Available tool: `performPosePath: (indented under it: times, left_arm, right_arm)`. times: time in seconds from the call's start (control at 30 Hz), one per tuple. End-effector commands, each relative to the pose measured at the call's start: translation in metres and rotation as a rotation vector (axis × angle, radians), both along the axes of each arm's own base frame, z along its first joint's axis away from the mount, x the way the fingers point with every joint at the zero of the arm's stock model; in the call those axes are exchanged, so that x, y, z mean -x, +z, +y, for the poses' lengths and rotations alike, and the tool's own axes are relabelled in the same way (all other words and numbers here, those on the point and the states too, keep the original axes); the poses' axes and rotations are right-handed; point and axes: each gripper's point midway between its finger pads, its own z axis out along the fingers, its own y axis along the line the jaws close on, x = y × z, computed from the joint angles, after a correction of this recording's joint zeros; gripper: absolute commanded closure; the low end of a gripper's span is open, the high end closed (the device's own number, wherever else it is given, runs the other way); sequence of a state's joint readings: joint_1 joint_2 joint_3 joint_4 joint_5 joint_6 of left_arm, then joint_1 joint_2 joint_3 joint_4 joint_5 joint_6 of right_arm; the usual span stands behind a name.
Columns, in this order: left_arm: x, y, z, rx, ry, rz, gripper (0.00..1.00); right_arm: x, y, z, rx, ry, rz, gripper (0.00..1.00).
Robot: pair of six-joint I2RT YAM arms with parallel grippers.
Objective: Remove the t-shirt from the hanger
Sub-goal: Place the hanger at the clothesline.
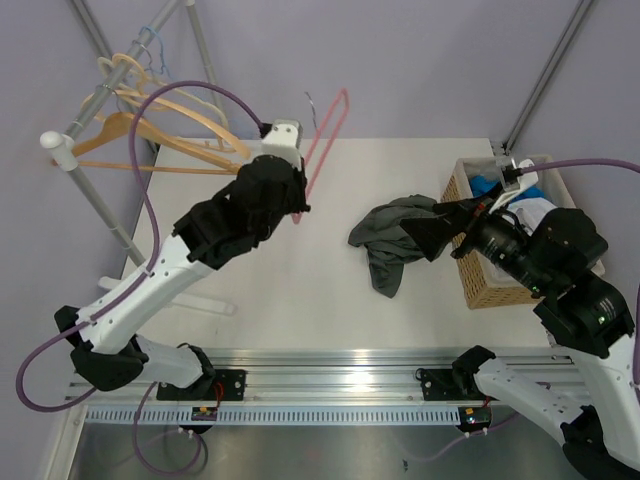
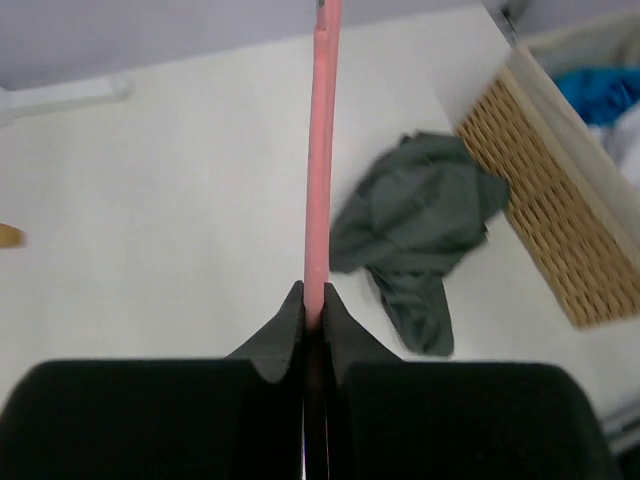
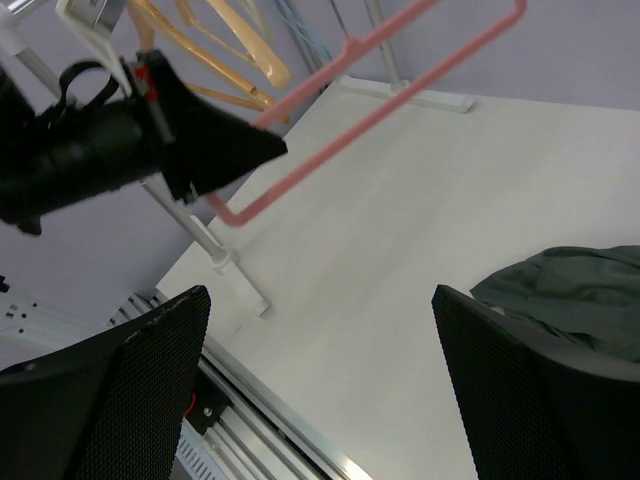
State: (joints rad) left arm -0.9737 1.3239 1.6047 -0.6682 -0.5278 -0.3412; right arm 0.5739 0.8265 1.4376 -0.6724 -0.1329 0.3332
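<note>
The pink hanger [image 1: 325, 140] is bare and held up over the table's far left. My left gripper [image 1: 298, 208] is shut on its lower bar, and the left wrist view shows the fingers pinching the pink hanger [image 2: 322, 150] at the tips of the left gripper [image 2: 313, 300]. The grey-green t-shirt [image 1: 388, 238] lies crumpled on the table, off the hanger, and is also seen as the t-shirt [image 2: 420, 220] and the t-shirt [image 3: 570, 290]. My right gripper [image 1: 432, 232] hovers at the shirt's right side. In its own view the right gripper [image 3: 320, 380] is open and holds nothing.
A wicker basket [image 1: 478, 282] with blue and white clothes stands at the table's right edge, also seen as the basket [image 2: 560, 220]. A clothes rack [image 1: 95, 110] with several wooden hangers [image 1: 170, 125] stands beyond the far left corner. Its pole [image 3: 215, 250] is near the left edge.
</note>
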Motion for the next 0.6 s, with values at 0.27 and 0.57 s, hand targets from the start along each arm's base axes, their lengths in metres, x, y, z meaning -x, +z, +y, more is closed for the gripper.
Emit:
performPosePath:
  times: [0.27,0.57]
  left_arm:
    - [-0.101,0.068,0.082,0.100,0.397,-0.113,1.00]
    - [-0.153,0.087,0.121,0.105,0.573,-0.163,1.00]
  right_arm:
    - [0.027,-0.017,0.006,-0.038,0.113,-0.033,0.00]
    - [0.040,-0.017,0.010,-0.059,0.175,-0.043,0.01]
